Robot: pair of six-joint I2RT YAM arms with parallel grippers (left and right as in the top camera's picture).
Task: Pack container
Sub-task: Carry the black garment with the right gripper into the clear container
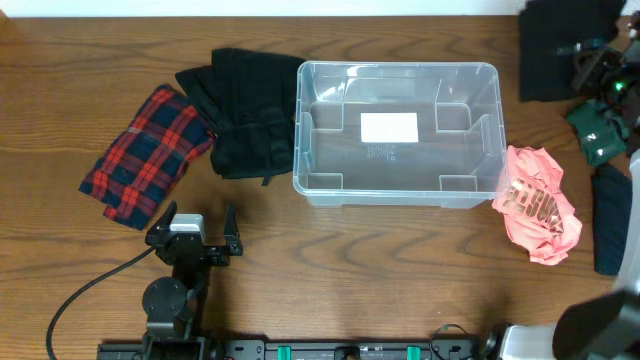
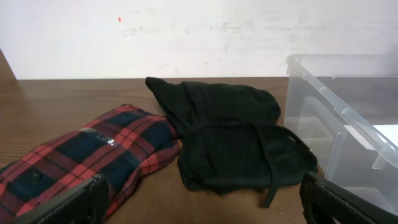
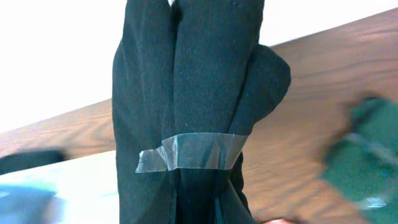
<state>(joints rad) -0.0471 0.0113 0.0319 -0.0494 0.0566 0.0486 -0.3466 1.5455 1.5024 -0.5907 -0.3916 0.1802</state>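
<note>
So far nothing was packed: the container (image 1: 397, 130) sat empty mid-frame on the surface (image 1: 400, 280), with the plaid cloth (image 1: 145, 155) and pink garment (image 1: 538, 205) unpacked beside it. My right hand (image 1: 598, 70) gripped a black taped bundle (image 3: 193, 93); my left hand (image 1: 197, 225) gaped open.

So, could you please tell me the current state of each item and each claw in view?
container: upright, lidless, empty.
plaid cloth: folded, lying on the table.
black garment: bunched, lying on the table.
pink garment: crumpled, outside the container.
green bundle: lying on the table.
black taped bundle: rolled, taped, held by the right claw.
left claw: open, empty.
right claw: shut on the black taped bundle.
</note>
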